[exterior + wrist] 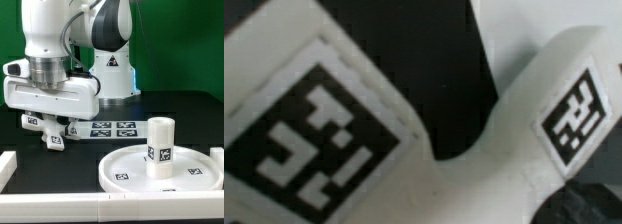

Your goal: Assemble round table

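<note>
Evidently the leg (160, 140) stood upright on the round disc (118, 172) at the exterior view's right, well apart from the gripper (48, 124). The gripper hung low over the cross-shaped base piece (54, 141) at the left. Whether it was closed on that piece could not be told. An off-centre grasp would probably let the base tilt or slip, and a careless carry could topple the leg.

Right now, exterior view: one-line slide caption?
Panda tool low over a tagged white part at the exterior view's left; cylinder leg upright on the round disc, marker board behind.
</note>
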Motion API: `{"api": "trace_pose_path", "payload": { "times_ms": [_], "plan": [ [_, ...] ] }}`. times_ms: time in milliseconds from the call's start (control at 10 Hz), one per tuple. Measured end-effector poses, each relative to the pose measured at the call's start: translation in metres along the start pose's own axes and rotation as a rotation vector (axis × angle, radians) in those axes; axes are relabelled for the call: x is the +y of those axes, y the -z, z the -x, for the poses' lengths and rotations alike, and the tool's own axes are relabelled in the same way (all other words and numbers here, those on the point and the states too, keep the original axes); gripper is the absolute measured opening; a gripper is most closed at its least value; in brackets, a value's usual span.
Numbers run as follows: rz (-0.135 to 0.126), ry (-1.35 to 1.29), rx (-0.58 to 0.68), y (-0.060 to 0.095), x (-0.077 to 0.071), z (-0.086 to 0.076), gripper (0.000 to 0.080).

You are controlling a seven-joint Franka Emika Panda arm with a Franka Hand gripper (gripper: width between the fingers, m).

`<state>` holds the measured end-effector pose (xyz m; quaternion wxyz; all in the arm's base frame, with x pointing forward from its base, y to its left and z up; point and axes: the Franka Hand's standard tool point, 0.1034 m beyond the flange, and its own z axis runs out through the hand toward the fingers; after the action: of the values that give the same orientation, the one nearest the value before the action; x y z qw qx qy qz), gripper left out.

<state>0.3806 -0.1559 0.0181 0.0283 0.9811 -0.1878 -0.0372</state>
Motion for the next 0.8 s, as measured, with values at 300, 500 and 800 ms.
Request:
{"api": "trace_pose_path", "payload": {
  "times_ms": [300, 500, 800],
  "plan": [
    [-0.001, 0.004, 0.002, 0.0009, -0.0006, -0.0009, 0.0430],
    [-0.001, 0.016, 0.002, 0.0008, -0.0007, -0.0008, 0.0430],
    [-0.018, 0.045, -0.004, 0.0064, -0.0077, 0.0050, 0.0430]
  ]
}}
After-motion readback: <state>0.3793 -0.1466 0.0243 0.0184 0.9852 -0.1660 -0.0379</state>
